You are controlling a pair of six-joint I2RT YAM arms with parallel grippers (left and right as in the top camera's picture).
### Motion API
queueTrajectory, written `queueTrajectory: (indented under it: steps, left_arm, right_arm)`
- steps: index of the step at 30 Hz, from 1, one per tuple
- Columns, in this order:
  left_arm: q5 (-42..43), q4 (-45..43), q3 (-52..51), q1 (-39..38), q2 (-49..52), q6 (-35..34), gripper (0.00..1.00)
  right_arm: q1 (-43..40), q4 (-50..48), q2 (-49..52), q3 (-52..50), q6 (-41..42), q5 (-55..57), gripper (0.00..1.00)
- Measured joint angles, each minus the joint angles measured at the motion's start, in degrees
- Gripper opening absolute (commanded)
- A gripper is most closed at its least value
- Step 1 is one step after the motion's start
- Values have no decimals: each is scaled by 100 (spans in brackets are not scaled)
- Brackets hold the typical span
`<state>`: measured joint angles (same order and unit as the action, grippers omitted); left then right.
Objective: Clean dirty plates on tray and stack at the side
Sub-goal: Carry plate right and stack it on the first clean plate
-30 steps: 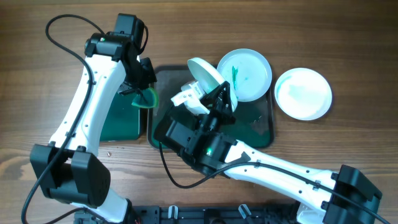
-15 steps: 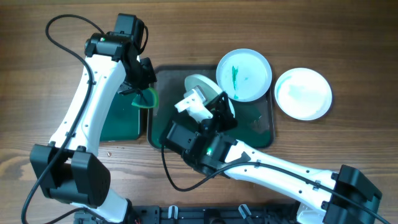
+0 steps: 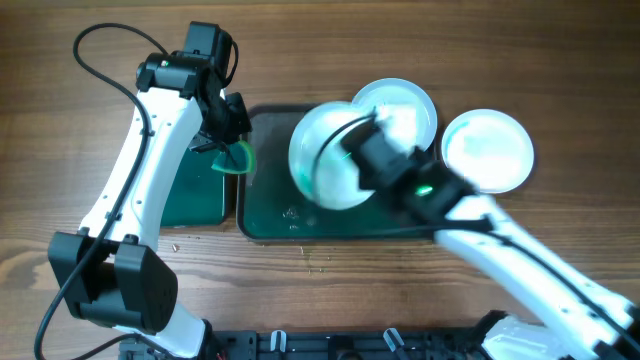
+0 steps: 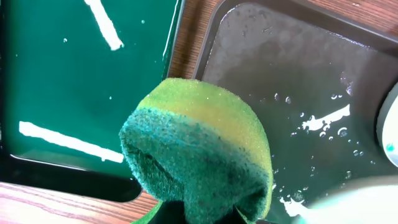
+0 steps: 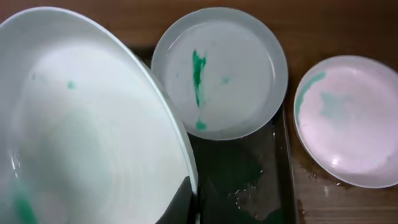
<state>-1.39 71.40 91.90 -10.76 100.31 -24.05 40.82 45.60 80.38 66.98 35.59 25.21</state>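
My right gripper (image 3: 362,150) is shut on the rim of a white plate (image 3: 325,158) and holds it above the left half of the large dark tray (image 3: 330,222). The overhead view is motion-blurred there. In the right wrist view the held plate (image 5: 81,124) carries small teal specks, and my finger (image 5: 186,199) clamps its edge. A second plate (image 5: 221,71) with a green streak lies at the tray's far right corner. A third plate (image 5: 351,121) with a teal smear lies on the table to the right of the tray. My left gripper (image 3: 228,150) is shut on a green sponge (image 4: 199,149) at the tray's left edge.
A smaller dark tray with a green base (image 3: 195,195) lies left of the large tray, under the left arm. Water droplets sit on the large tray's floor (image 4: 292,93). Wooden table surrounds both trays.
The right arm turned its gripper and lowered it a little over the large tray. The plate it holds went from standing on edge to nearly flat and face-up over the tray. The left arm has not moved.
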Motion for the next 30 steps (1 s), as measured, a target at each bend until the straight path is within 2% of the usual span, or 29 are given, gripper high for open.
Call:
queueTrajectory:
  steps: [4,9,16,20,24,30]
  left_arm:
    - [0,0,0,0,0,0,4]
    - [0,-2,0,0,0,0,4]
    - [0,0,-2,0,0,0,4]
    - [0,-2,0,0,0,0,4]
    - [2,-2,0,0,0,0,4]
    - [2,0,0,0,0,0,4]
  right_arm:
    - [-1235,7,-262,0,61,-1257,4]
    - [-2643,28,-262,0,57,-2247,4]
    - [-4457,214,-225,0,13,-2566,4]
    - [-5418,286,144,-22,11,-2435,4]
    - [-5810,42,592,-118,9,-2253,4]
    - [-5849,-107,1355,-144,-31,-1950,4]
